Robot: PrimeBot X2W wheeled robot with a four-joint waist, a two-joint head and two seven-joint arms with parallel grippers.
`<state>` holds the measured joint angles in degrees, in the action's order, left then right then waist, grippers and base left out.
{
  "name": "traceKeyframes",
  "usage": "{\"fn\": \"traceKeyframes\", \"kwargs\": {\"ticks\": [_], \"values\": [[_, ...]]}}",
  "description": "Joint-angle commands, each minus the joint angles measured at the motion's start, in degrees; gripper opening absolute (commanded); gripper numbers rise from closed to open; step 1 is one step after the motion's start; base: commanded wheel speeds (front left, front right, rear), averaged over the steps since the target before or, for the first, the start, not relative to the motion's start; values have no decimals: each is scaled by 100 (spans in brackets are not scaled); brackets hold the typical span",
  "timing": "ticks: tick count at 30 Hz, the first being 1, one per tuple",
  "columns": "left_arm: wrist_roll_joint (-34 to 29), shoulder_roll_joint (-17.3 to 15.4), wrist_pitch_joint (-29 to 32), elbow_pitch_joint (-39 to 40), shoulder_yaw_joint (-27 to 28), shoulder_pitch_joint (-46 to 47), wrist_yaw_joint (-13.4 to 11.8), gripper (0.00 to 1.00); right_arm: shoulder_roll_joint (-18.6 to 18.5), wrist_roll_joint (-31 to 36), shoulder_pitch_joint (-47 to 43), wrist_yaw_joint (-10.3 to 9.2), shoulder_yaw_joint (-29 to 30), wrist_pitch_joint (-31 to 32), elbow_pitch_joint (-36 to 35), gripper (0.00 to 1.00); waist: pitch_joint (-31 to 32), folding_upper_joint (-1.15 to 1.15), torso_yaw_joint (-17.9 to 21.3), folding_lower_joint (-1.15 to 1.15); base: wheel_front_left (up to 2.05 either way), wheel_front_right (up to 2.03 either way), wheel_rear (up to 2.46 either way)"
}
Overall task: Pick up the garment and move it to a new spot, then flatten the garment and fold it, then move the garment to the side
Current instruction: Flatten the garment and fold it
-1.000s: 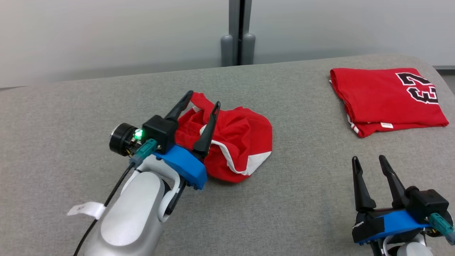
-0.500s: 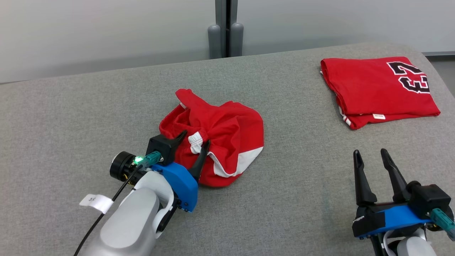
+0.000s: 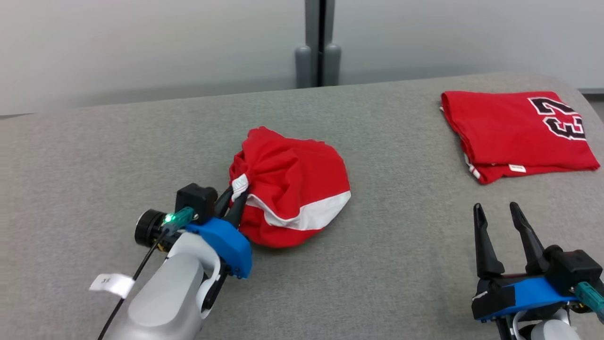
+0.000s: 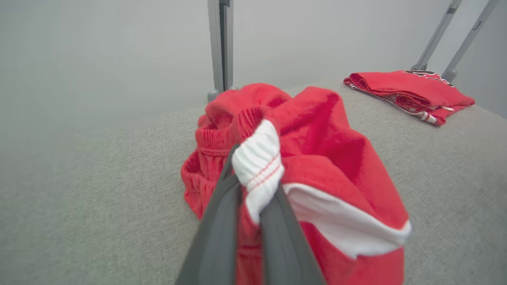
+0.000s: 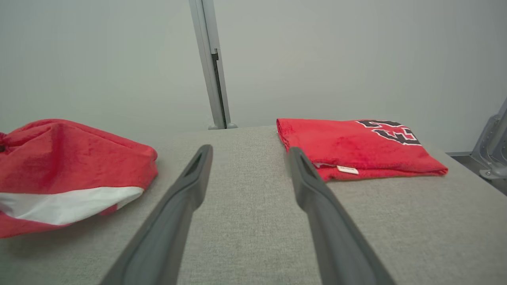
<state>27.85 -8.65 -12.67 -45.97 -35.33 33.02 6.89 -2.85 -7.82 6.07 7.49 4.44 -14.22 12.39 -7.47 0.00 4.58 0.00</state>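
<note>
Dark fingers [image 4: 216, 233] of the left gripper [image 3: 232, 197]: we see them pinched narrow on a white ribbed edge of the crumpled red-and-white fabric garment [image 3: 292, 182]. It bulges just beyond the tips, heaped midway on the grey cloth-covered table [image 3: 94, 156]. Right gripper [image 3: 496, 208]: fingers spread, holding nothing, well apart from the heap. A folded red numbered shirt [image 3: 514, 132] lies far right.

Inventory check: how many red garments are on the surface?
2: a crumpled garment near the middle, pinched by the left gripper, and a folded jersey at the far right. Nothing seems hidden.
</note>
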Motion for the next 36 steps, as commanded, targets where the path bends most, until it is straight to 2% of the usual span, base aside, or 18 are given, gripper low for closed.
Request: {"fn": "traceKeyframes", "kwargs": {"ticks": [1,8,13,16,17,18,19,26,36], "values": [[55,-48,-79,56,85,-169,-67,0,-8,-27,-75,1,-5,-14,17,100,8,0,-97,0,0,0,0],[275,-213,-241,644,504,-950,-358,0,-9,-45,-98,1,2,-2,26,100,42,0,-573,0,0,0,0],[463,-312,-252,968,862,-1724,-556,0,-9,-24,-82,1,-3,32,28,100,28,0,-776,0,0,0,0],[471,-292,-254,1093,986,-2018,-592,0,-9,-6,-106,1,3,44,16,100,31,0,-864,0,0,0,0],[437,-298,-255,1121,1005,-2075,-604,23,-9,6,-114,1,3,51,10,100,33,0,-890,0,0,0,0],[387,-296,-255,1179,1033,-2107,-636,57,-9,14,-121,1,6,62,7,100,39,0,-917,0,0,0,0],[346,-284,-255,1262,1089,-2143,-656,100,-9,18,-121,1,1,74,0,100,43,0,-938,0,0,0,0],[-239,-224,-255,2236,1698,-2329,-753,100,-9,9,-135,1,-19,76,13,100,120,0,-1010,0,0,0,0],[-1132,-146,-252,3301,2542,-2577,-784,100,-9,-41,-177,1,-47,44,94,100,226,0,-843,0,0,0,0]]}}
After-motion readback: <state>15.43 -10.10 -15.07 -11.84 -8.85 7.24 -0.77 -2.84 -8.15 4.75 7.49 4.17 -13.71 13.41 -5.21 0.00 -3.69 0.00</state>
